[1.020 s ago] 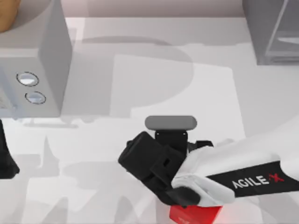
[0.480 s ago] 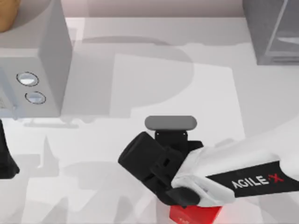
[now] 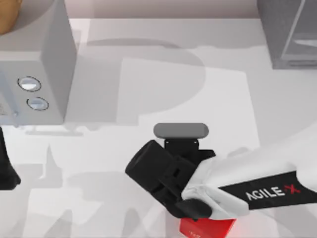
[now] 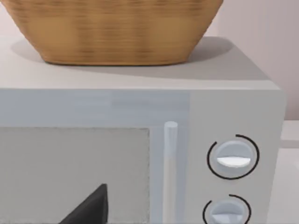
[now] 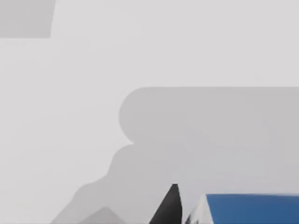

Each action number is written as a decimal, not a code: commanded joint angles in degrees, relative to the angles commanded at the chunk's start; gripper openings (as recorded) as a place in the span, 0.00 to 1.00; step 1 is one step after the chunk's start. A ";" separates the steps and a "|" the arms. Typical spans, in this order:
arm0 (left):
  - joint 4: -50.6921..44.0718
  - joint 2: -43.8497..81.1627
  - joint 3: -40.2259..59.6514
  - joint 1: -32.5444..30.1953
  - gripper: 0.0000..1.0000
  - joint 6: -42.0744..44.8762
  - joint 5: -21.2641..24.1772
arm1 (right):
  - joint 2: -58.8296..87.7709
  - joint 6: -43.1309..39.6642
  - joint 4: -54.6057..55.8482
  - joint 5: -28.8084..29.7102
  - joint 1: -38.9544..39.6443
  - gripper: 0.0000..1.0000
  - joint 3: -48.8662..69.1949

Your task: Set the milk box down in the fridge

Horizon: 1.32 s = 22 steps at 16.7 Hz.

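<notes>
Almost unmoved since earlier, right gripper [image 3: 166,171] hovers beside blue, white-edged milk box [image 5: 250,209]; orientation and jaw state unclear.

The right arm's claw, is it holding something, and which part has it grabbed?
It cannot be told. The right gripper is near the table's front, above a small blue milk carton with a white edge, with one dark fingertip beside it. No grip shows.

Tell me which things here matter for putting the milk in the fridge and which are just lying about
Part of the job:
- milk box, blue, beside the right pincer
- fridge, far right corner of the table

Just lying about:
- grey box with two dials, at the left
- wicker basket on top of it
- red cube under the right arm
</notes>
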 joint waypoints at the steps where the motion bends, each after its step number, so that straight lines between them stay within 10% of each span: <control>1: 0.00 0.00 0.00 0.00 1.00 0.00 0.00 | 0.00 0.00 0.00 0.00 0.00 0.00 0.00; 22: 0.00 0.00 0.00 0.00 1.00 0.00 0.00 | -16.20 -0.18 -32.88 -0.23 -0.48 0.00 17.33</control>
